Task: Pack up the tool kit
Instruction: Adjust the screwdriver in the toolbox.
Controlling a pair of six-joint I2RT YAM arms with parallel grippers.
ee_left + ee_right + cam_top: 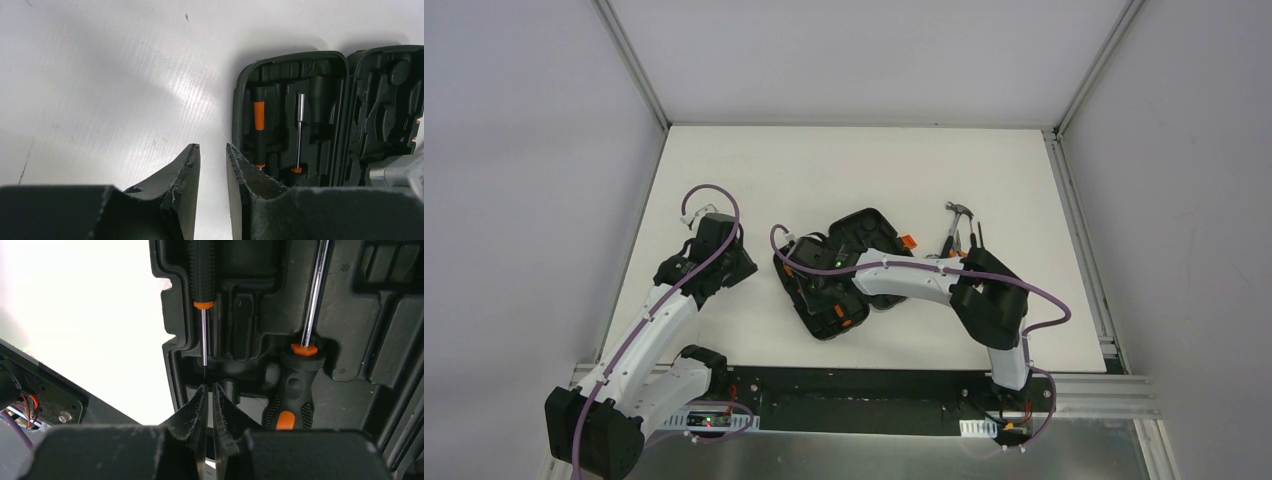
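the open case (869,228) lies mid surface (774,170); the unpacked hammer (952,230) lies just right of it, handle toward the bases, nearer the right arm. right hand (209,387), nearly closed and empty, sits at the thin screwdriver (204,305) tip; left hand (212,150) slightly parted, empty

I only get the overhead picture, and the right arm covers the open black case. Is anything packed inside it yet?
Observer: Yes. The right wrist camera shows two tools lying in the moulded slots of the case: a slim screwdriver and a thicker screwdriver.
Visitor: What is that arm's tool doing in there?
Observer: The right tool is almost closed, right at the slim screwdriver's tip. I cannot tell whether it touches the tip.
Visitor: Is the left one holding anything?
Observer: No. The left tool is slightly open with nothing between its fingers, above the table beside the case.
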